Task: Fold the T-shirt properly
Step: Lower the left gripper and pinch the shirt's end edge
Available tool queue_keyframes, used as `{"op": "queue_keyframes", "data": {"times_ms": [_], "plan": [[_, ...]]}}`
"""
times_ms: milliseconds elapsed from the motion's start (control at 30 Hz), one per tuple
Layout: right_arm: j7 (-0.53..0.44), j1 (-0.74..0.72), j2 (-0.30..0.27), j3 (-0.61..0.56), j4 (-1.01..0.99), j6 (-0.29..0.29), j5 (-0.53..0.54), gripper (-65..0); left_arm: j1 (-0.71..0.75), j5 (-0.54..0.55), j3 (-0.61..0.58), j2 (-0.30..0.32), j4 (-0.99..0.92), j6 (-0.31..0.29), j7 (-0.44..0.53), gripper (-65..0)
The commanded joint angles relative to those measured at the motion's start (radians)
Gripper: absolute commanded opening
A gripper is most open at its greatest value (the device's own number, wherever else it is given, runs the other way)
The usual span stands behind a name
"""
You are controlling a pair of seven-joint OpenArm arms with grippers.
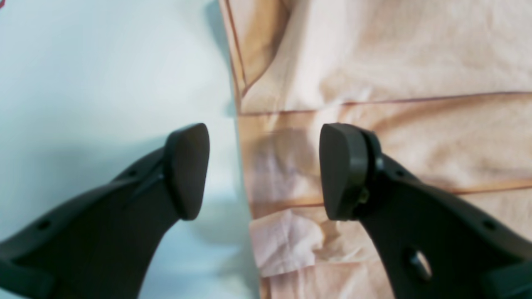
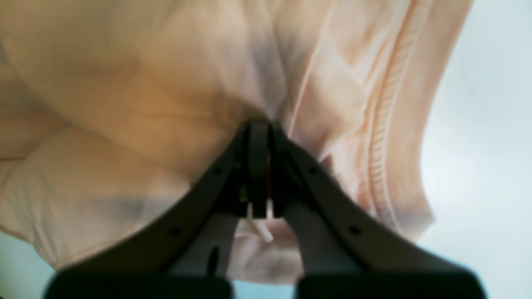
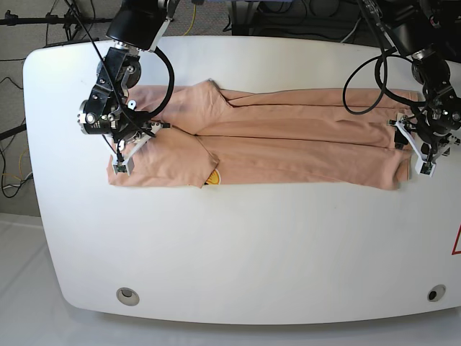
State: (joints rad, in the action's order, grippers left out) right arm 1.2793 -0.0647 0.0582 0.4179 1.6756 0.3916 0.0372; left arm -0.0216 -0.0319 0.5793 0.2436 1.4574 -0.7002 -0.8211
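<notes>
Left claw [image 1: 264, 170] open, two dark pads spread wide, nothing between them. One finger [image 1: 187, 170] over bare white table [image 1: 104, 83], other finger [image 1: 345, 170] over the T-shirt [image 1: 395, 62]. Shirt edge runs top to bottom between the pads. Peach cloth lies in flat stacked folds with seam lines running crosswise.

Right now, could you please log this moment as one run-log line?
peach cloth T-shirt: folded lengthwise on white table | right gripper: shut above T-shirt, empty | left gripper: open
</notes>
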Motion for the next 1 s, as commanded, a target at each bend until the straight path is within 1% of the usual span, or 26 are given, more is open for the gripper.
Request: {"op": "queue_keyframes", "data": {"times_ms": [0,33,167,300,367,433,567,700,767,967], "plan": [[-0.016,-0.023,-0.005,0.001,0.021,-0.004,0.004,-63.9,-0.008,-0.002,0.036,0.014,0.041,0.002,0.033,-22.4],[-0.015,-0.026,-0.005,0.001,0.019,-0.005,0.002,-64.1,-0.003,-0.007,0.058,0.015,0.053,0.002,0.046,-20.1],[-0.019,-0.025,-0.004,0.003,0.020,-0.005,-0.001,-64.2,0.004,-0.011,0.066,0.013,0.057,0.002,0.077,-11.6],[-0.019,-0.022,-0.004,0.003,0.021,-0.002,0.002,-64.2,0.005,-0.011,0.054,0.014,0.039,0.002,0.100,-8.1],[-0.017,-0.020,-0.003,0.001,0.021,-0.003,0.002,-64.2,0.003,-0.010,0.044,0.015,0.026,0.002,0.114,-8.0],[-0.018,-0.019,-0.005,-0.006,0.020,-0.002,0.005,-64.4,-0.011,0.004,0.017,0.019,-0.007,0.002,0.135,-11.1],[-0.018,-0.020,-0.005,-0.008,0.020,-0.004,0.005,-64.5,-0.017,0.013,0.011,0.018,-0.030,0.002,0.144,-13.9],[-0.017,-0.022,-0.005,-0.007,0.019,-0.004,0.006,-64.6,-0.025,0.032,0.016,0.019,-0.043,0.002,0.127,-16.7],[-0.014,-0.024,-0.006,-0.006,0.019,-0.006,-0.003,-64.3,-0.040,0.040,0.039,0.020,-0.053,0.002,0.096,-19.5],[-0.012,-0.022,-0.006,-0.007,0.019,-0.004,-0.004,-64.3,-0.057,0.042,0.040,0.020,-0.086,0.002,0.095,-21.8]]}}
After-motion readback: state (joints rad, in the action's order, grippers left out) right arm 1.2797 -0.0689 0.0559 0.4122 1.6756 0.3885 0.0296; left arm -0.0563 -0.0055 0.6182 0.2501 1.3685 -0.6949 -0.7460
